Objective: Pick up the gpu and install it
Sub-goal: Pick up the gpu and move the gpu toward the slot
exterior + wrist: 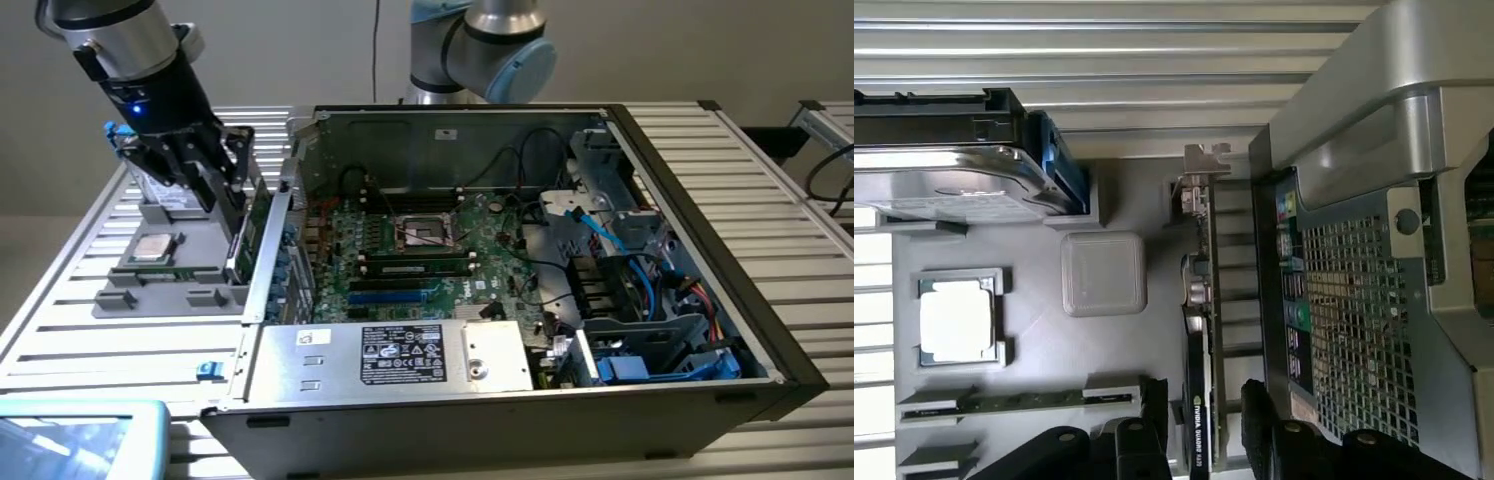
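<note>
The gpu [1197, 330] stands on its edge in a slot of the grey parts tray [1034, 330], its silver end bracket pointing away from the fingers. In the exterior view the gpu [248, 232] rises upright at the tray's side nearest the computer case. My gripper [200, 188] hangs over the tray, just to the exterior view's left of the card. In the wrist view my gripper [1199, 450] is open, with one black finger on each side of the card's near end and a gap to each. Nothing is held.
The tray [147, 292] also carries a silver hard drive [954, 175], a processor [954, 320] and a thin memory stick [1024, 402]. The open computer case [694, 250] with its green motherboard [414, 240] stands right beside the tray. A power supply [400, 355] sits at its front.
</note>
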{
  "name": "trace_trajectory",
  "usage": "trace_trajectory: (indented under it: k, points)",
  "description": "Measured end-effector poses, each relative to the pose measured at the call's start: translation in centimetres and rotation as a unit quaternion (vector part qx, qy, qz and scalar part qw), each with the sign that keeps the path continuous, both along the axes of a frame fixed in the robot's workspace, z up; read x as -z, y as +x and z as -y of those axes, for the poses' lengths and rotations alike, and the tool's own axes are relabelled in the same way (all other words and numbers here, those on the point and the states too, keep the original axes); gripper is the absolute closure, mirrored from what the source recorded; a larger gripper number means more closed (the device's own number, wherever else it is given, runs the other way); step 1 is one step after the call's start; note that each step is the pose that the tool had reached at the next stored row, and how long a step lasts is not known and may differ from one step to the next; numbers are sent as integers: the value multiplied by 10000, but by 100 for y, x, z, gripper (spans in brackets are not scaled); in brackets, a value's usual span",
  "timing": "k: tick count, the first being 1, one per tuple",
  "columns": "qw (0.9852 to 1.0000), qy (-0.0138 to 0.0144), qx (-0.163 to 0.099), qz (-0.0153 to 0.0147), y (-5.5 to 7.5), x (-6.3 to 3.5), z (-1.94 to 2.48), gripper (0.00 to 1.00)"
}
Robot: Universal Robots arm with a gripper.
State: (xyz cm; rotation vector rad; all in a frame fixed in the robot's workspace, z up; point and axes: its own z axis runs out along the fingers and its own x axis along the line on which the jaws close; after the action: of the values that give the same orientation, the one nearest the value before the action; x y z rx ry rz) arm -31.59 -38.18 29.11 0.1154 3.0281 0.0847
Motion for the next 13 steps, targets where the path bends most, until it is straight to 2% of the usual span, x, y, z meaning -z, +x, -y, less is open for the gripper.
trace_trajectory:
  k: [2,6,9,13]
  points:
    - [10000,31,0,5,-13,26,22,56]
    - [9999,114,-1,9,-19,68,58,56]
    - [9999,115,-1,9,-18,72,70,56]
    - [9999,119,-4,8,-13,124,83,56]
